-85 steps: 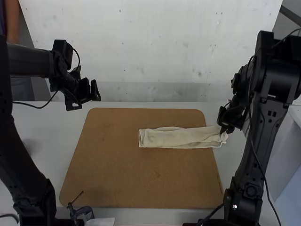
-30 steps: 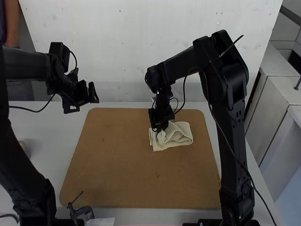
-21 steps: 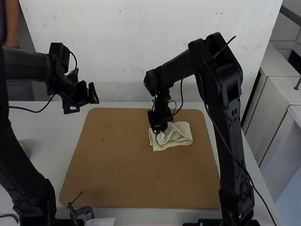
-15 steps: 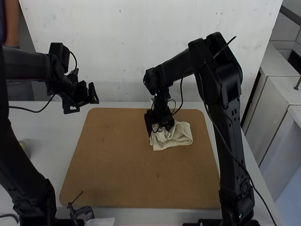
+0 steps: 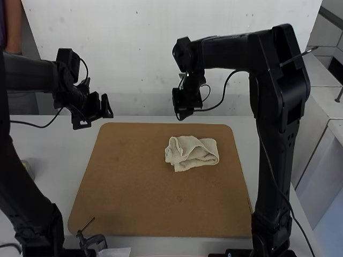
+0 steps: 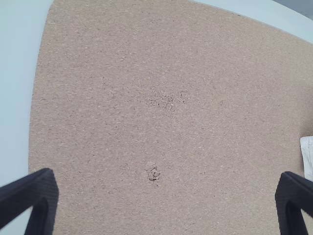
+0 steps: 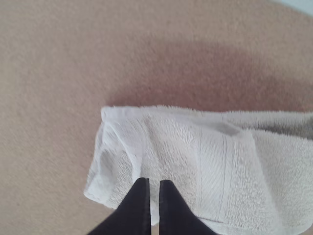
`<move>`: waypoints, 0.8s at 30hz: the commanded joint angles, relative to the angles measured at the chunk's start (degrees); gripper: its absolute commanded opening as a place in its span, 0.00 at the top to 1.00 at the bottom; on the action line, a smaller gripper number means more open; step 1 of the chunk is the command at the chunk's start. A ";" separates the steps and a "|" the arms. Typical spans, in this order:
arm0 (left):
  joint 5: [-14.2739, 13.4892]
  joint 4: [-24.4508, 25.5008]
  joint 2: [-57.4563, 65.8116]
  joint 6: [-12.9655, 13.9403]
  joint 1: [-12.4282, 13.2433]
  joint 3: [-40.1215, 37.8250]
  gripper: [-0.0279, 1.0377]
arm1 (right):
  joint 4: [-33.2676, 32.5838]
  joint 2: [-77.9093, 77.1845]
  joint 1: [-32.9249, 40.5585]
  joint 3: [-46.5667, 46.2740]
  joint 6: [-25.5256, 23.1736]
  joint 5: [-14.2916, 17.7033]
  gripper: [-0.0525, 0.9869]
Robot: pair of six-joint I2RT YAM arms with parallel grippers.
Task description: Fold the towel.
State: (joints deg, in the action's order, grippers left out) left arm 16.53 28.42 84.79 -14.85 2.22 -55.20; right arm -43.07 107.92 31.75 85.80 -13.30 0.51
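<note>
The cream towel [image 5: 192, 153] lies folded into a short, rumpled bundle on the board, its left end crumpled. Above and behind it hangs my right gripper [image 5: 184, 115], clear of the cloth. In the right wrist view the towel [image 7: 215, 166] shows loose, overlapping layers, and my right gripper [image 7: 155, 183] is shut with nothing between its tips. My left gripper [image 5: 105, 111] hangs over the back left, away from the towel. The left wrist view shows my left gripper [image 6: 165, 188] wide open over bare board, with a towel edge [image 6: 307, 154] off to one side.
The brown board [image 5: 134, 198] lies on the white table [image 5: 48, 160]. A white wall [image 5: 144, 64] stands behind the table. Near the front left is a small clamp-like device [image 5: 94, 242] beside a pale sheet [image 5: 118, 251].
The right gripper carried the towel's right end leftward over the rest, let it go, then rose away. The long strip is now a shorter bundle. The left gripper has barely moved.
</note>
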 commanded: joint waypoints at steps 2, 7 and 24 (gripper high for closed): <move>0.78 -0.48 -1.65 0.26 -0.72 0.44 0.03 | 0.09 5.11 1.30 -3.89 0.12 1.07 0.93; 0.78 -0.48 -1.65 0.35 -0.64 0.44 0.03 | 2.11 7.92 2.18 -5.03 0.12 1.68 0.93; 0.78 -0.48 -1.56 0.70 -0.11 0.44 0.03 | 2.90 13.72 6.49 -0.90 -0.06 1.07 0.93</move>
State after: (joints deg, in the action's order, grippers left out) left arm 16.53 28.40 84.79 -14.83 1.83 -55.20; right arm -39.97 120.33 36.99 82.56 -13.30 1.58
